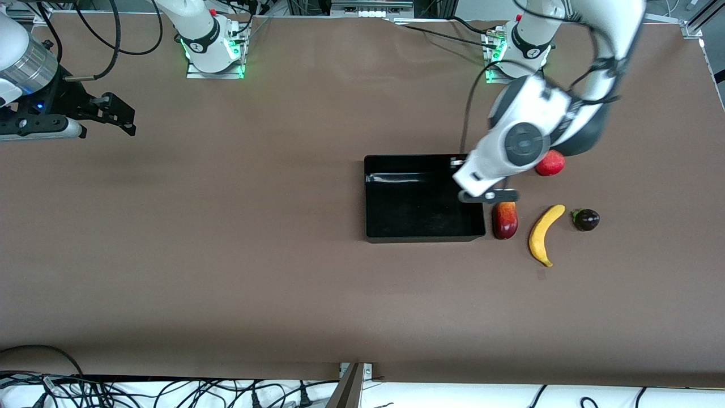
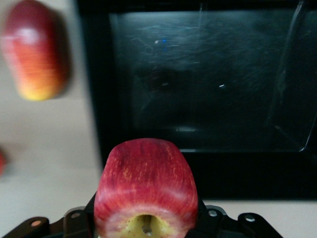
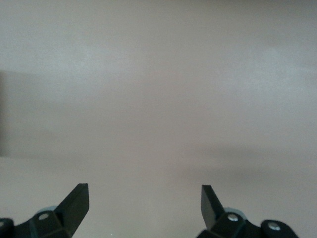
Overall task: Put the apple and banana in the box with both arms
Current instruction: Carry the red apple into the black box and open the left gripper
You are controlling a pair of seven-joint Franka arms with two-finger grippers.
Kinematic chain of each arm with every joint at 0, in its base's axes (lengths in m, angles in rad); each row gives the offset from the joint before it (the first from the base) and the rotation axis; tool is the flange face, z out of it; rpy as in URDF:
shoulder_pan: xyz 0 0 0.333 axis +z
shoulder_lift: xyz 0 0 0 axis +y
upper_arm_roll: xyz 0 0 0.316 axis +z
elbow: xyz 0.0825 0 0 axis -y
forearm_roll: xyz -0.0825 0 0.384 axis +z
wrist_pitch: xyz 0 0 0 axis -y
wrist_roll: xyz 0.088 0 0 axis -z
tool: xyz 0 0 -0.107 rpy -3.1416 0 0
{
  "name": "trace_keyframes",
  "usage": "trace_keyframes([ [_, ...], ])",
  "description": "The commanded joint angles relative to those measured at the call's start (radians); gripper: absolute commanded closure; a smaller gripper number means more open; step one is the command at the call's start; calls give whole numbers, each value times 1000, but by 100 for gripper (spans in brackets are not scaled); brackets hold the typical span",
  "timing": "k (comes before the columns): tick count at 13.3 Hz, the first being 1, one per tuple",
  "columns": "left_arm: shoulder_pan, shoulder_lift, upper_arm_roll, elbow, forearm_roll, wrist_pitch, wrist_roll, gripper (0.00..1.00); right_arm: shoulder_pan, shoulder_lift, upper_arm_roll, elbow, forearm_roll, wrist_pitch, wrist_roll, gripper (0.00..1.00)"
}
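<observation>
Red-skinned, the small round apple (image 2: 146,191) sat pinched in my left gripper (image 1: 488,195) over the glossy black plastic box (image 1: 371,195); the right gripper (image 3: 143,203) waited, spread wide.

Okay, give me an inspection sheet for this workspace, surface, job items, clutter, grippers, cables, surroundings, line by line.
Surface: brown table, nothing spilled.
Job's things: apple held by the left gripper, above the box; box holds nothing; banana on the table beside the box, toward the left arm's end.
Clutter: mango-like fruit between box and banana; red round fruit; dark purple fruit.
Grippers: left shut on the apple; right gripper waits, jaws open, over bare table at the right arm's end.
Cables: bundles along the table edge nearest the front camera.
Surroundings: metal equipment beyond the table's far edge.
</observation>
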Motion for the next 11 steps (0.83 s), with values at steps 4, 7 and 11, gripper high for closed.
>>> trace_keyframes([
  [4, -37, 159, 11, 1, 0, 133, -8, 100, -21, 2, 22, 45, -12, -19, -10, 0],
  [7, -39, 173, 9, -32, 1, 190, -30, 27, -21, 24, 22, 72, -6, -16, -2, 0],
  [11, -25, 137, 17, 48, 3, 25, -54, 0, -20, 24, 24, 73, -1, -5, -10, 0],
])
